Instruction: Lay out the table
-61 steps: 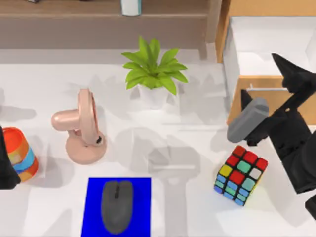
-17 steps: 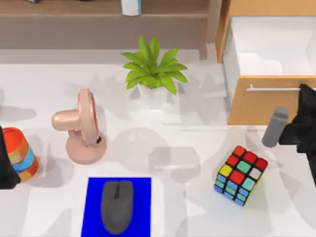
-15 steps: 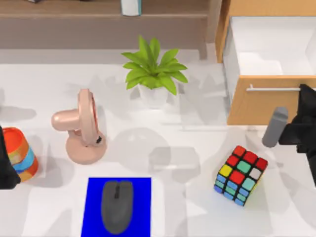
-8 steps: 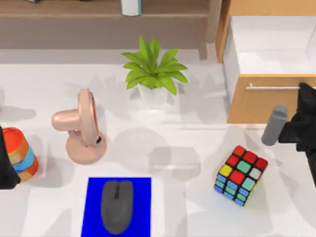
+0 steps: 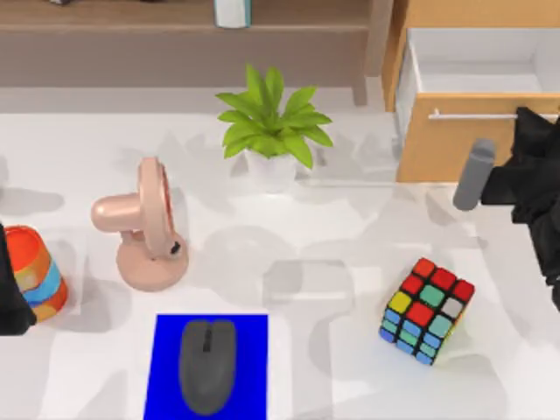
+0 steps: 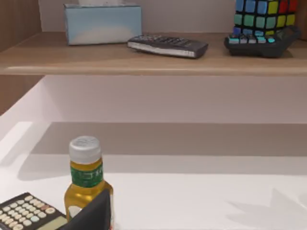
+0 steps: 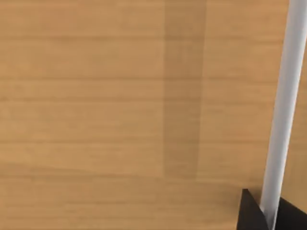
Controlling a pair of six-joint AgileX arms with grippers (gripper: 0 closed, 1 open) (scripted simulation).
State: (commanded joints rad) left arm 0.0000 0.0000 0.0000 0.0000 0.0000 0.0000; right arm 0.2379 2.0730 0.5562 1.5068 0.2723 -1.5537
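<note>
White table [image 5: 350, 245] fronts a wooden shelf [image 6: 144, 57], perhaps wall-mounted.

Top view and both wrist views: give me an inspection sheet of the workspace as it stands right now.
Surface: white table, flat, carrying everything below.
Job's things: fan, potted plant, striped cup at the left edge, colour cube, grey mouse on the blue mat.
Clutter: in the left wrist view, a bottle and a calculator.
Grippers: right claw at the drawer front, by its handle; left arm parked at the left edge.
Cables: nothing seen.
Surroundings: wooden shelf with a tissue box, remote and a second cube.
</note>
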